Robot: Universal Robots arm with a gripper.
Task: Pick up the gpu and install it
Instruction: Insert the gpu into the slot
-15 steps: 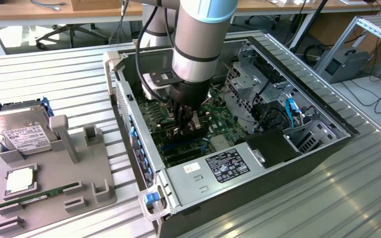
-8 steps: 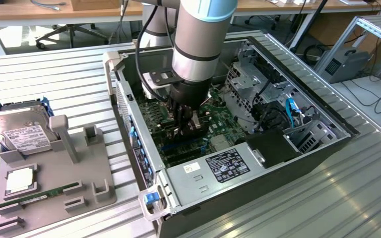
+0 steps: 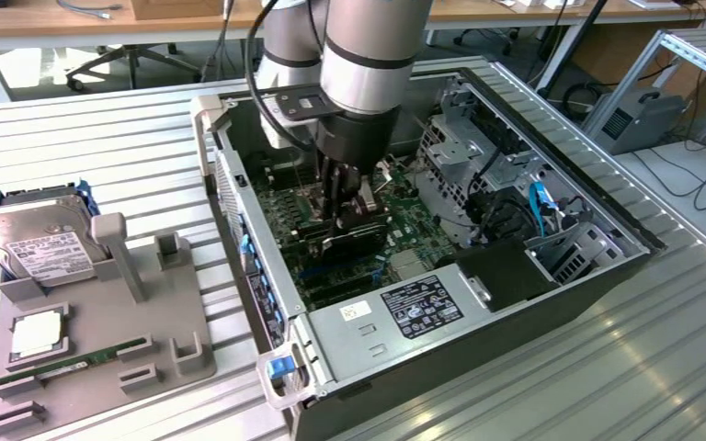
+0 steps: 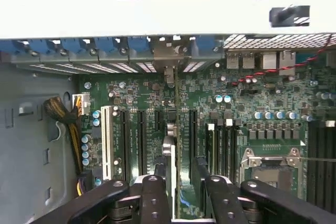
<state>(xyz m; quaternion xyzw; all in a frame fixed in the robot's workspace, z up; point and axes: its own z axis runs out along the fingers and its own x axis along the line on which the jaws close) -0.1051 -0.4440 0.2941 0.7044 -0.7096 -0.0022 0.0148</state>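
Ribbed metal table (image 3: 96, 138) holds the open computer case (image 3: 574, 207) at the frame's centre, where the gripper (image 4: 178, 182) stands with jaws apart around the gpu (image 4: 170, 153), upright on edge over a motherboard (image 4: 252, 103) slot, apparently nearly installed.

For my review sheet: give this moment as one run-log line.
gripper: inside open PC case, fingers astride the gpu | gpu: upright on edge over motherboard slots, bracket at rear wall | grip: cannot tell

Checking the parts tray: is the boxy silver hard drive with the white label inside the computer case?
No, the hard drive rests on the grey tray, outside the case.
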